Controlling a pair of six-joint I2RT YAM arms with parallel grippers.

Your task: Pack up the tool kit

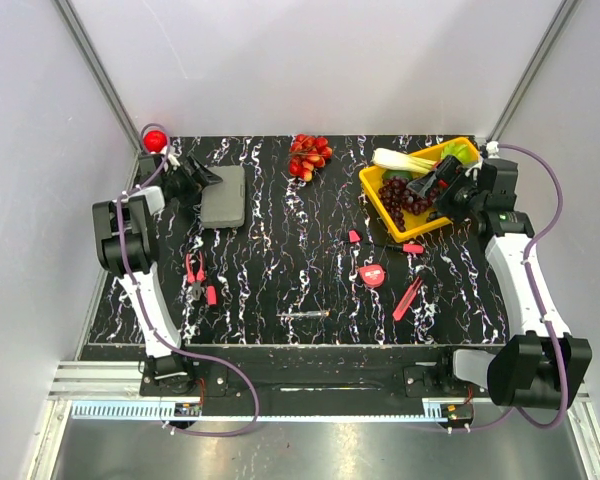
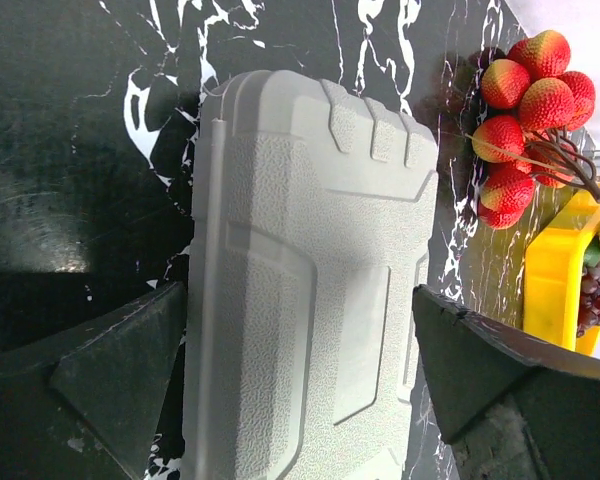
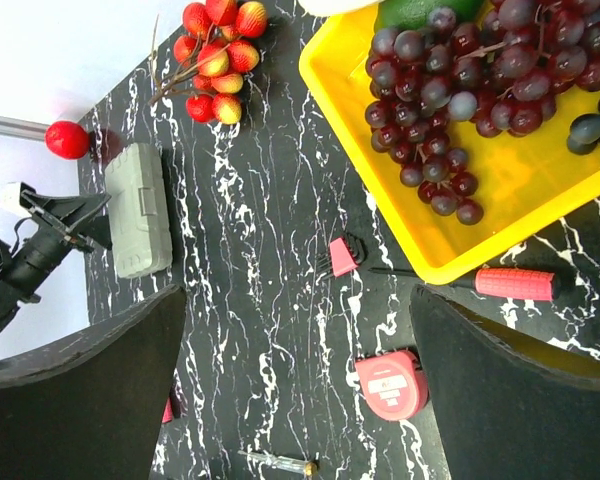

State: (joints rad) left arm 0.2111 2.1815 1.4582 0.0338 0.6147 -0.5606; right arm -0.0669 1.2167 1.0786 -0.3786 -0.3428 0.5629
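The grey case [image 1: 223,197] of the tool kit lies closed at the table's far left. My left gripper [image 1: 195,180] hangs over it, open, its fingers [image 2: 110,380] standing on either side of the case [image 2: 310,290]. Red-handled tools lie loose on the table: pliers [image 1: 195,275], tape measure [image 1: 373,274], knife [image 1: 408,298], screwdriver [image 1: 412,247], hex keys [image 1: 354,236] and a clear thin screwdriver [image 1: 303,315]. My right gripper [image 1: 432,190] hovers open over the yellow tray, empty. The right wrist view shows the tape measure [image 3: 390,385], hex keys [image 3: 342,256] and screwdriver [image 3: 515,283].
A yellow tray [image 1: 372,183] with grapes [image 3: 460,70] and vegetables stands at the back right. A lychee bunch [image 1: 310,155] lies at the back middle, close to the case's right side. A red ball [image 1: 156,140] sits in the far left corner. White walls close in the table.
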